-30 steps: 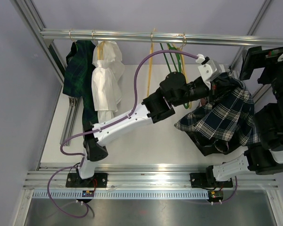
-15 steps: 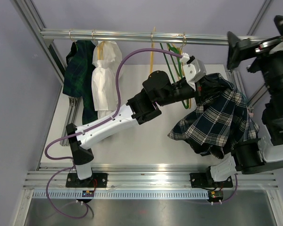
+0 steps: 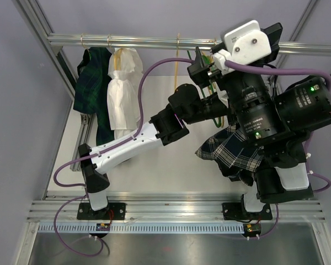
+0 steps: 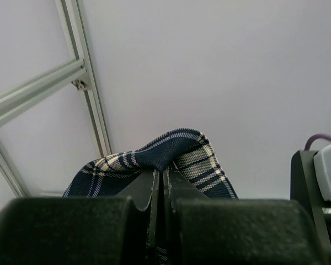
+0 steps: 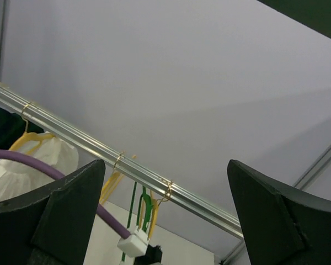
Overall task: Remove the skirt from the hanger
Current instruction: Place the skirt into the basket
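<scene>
The navy and white plaid skirt (image 3: pixel 231 154) hangs bunched at the right, above the white table. Its top is hidden behind my raised right arm (image 3: pixel 259 110). My left gripper (image 4: pixel 164 172) is shut on a fold of the skirt (image 4: pixel 176 152); in the top view the right arm covers it. My right gripper (image 5: pixel 165 165) is wide open and empty, and faces the rail (image 5: pixel 154 176). A green hanger (image 3: pixel 201 62) and a yellow hanger (image 3: pixel 177 61) hang bare on the rail. I cannot tell whether the skirt still touches a hanger.
A dark plaid garment (image 3: pixel 94 83) and a white garment (image 3: pixel 124 88) hang on hangers at the left end of the rail (image 3: pixel 143 41). Aluminium frame posts (image 3: pixel 38 33) stand at both sides. The left arm's purple cable (image 3: pixel 149 74) loops in front of the hangers.
My right arm has swung up and to the left, close to the camera, and now covers the top of the skirt. My left arm drew the skirt a little to the left.
</scene>
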Robot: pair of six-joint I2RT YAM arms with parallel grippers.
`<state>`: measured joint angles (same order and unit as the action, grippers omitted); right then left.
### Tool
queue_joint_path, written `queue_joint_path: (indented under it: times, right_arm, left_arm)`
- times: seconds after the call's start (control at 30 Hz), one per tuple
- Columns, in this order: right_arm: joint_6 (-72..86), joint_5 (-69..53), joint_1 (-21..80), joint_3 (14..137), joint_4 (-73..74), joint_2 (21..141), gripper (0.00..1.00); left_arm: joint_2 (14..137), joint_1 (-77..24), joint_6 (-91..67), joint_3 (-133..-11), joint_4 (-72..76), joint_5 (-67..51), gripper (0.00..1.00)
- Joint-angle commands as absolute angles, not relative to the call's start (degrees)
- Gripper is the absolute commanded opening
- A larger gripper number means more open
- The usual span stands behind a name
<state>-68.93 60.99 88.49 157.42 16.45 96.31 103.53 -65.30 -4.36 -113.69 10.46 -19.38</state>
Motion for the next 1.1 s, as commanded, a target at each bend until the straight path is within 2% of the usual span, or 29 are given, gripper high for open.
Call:
queue_joint_path:
  times: [0.0, 0.1, 0.17, 0.3, 0.4, 0.5, 0.53, 0.63, 0.7, 0.83, 0.97, 1.07]
  right_arm:
    - [-69.88, 57.23, 84.30, 155.13, 11.68, 93.87, 1.00]
    - [-73.63, 54.42, 80.25, 154.16, 8.10, 94.74, 1.00]
    - [-79.60, 53.18, 76.67, 154.51, -1.86, 96.32, 1.00]
    - [-84.89, 50.80, 67.35, 156.54, -4.30, 96.51, 1.00]
    - [-78.79, 51.85, 58.06, 154.96, 2.35, 94.23, 0.99]
    - [-72.89, 51.94, 49.07, 147.41, 6.06, 90.45, 1.00]
    - [-70.34, 51.86, 42.78, 147.48, 12.07, 90.35, 0.99]
    - [-59.26, 50.63, 33.96, 154.51, 25.44, 92.55, 0.99]
    - [-57.13, 50.63, 32.70, 154.51, 28.37, 91.94, 1.00]
    - [-52.05, 49.23, 29.10, 146.46, 41.08, 89.39, 0.99]
    - [-42.21, 43.96, 15.69, 144.75, 51.23, 88.51, 1.00]
    - [-39.47, 38.51, 10.47, 141.78, 54.75, 85.80, 0.99]
  left_arm:
    - [99.41, -65.21, -3.26, -112.94, 18.55, -19.86, 0.00]
    - [98.62, -65.22, -2.46, -112.68, 17.49, -19.60, 0.00]
    - [98.18, -65.22, -2.20, -111.98, 17.05, -19.08, 0.00]
    - [97.12, -65.30, -1.50, -111.27, 15.82, -18.90, 0.00]
    - [97.03, -65.39, -1.76, -111.36, 15.29, -19.25, 0.00]
    - [96.94, -65.48, -2.02, -111.27, 15.38, -19.69, 0.00]
    - [96.86, -65.57, -2.02, -111.10, 15.21, -19.95, 0.00]
    - [96.07, -65.65, -1.58, -110.57, 14.60, -20.21, 0.00]
    - [95.45, -65.66, -0.89, -110.48, 13.63, -20.30, 0.00]
    - [92.91, -65.65, 1.40, -108.11, 11.35, -20.39, 0.00]
    - [88.95, -65.65, 2.81, -102.24, 10.99, -19.86, 0.00]
    - [86.93, -65.57, 3.16, -100.46, 10.46, -20.21, 0.00]
